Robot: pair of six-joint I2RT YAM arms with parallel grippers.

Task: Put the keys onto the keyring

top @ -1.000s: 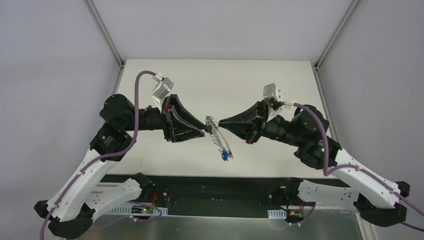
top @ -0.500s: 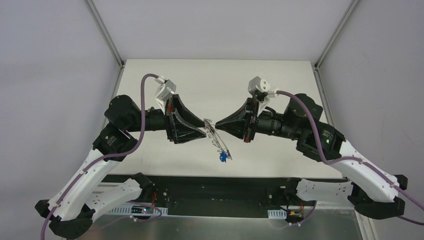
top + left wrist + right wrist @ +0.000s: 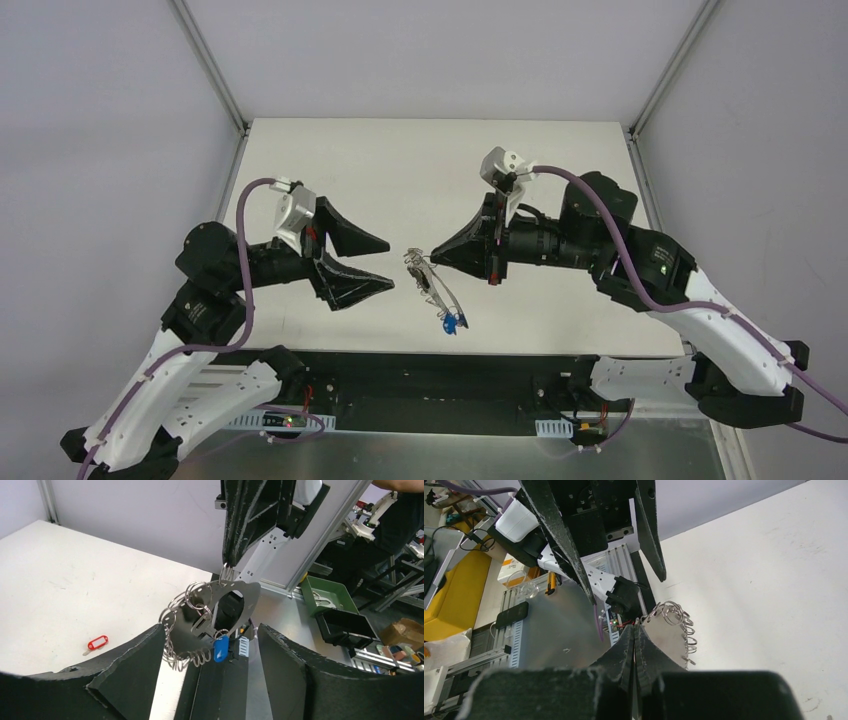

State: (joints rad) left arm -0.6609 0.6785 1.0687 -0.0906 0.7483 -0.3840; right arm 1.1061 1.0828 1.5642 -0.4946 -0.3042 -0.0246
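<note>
The right gripper (image 3: 431, 256), clamped on the keyring (image 3: 430, 285), dangles it mid-frame, blue key (image 3: 450, 322) at its bottom; the left gripper (image 3: 390, 263) stands apart, empty. That lone thin pinch may let it swing or slip.

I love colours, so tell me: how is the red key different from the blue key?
The red key lies flat on the table; the blue key dangles in the air. The red key is loose; the blue key hangs from the keyring. Both are small with coloured heads.
</note>
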